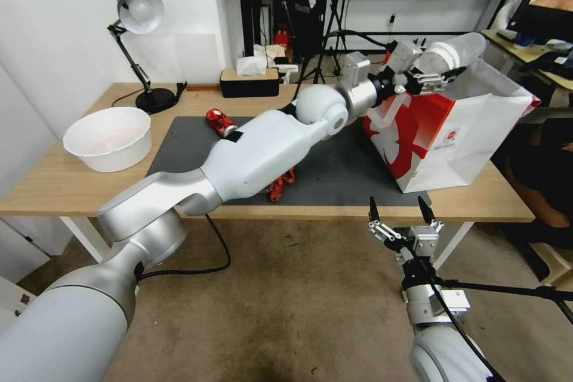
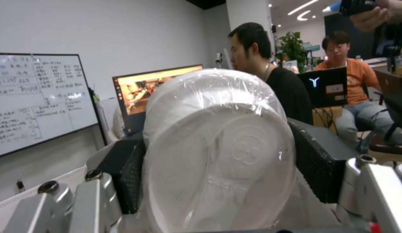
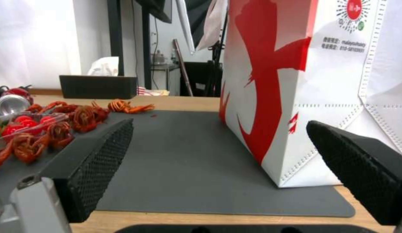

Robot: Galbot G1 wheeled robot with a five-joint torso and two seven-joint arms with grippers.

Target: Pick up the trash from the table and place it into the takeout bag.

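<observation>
Plastic-wrapped bowl (image 1: 453, 51) being let go by left gripper (image 1: 434, 79) above takeout bag (image 1: 453, 137).

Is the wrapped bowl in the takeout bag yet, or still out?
Out. The left gripper is opening on the wrapped bowl, letting it go above the takeout bag rim, not inside.

Even, bright indoor light falls from overhead, with ceiling strips (image 2: 302, 8) glowing in the left wrist view. Shadows on the counter (image 1: 59, 182) are soft. The head view bows at its edges. Glare streaks the clear wrap (image 2: 235, 87), which looks soft and blurred up close.
</observation>
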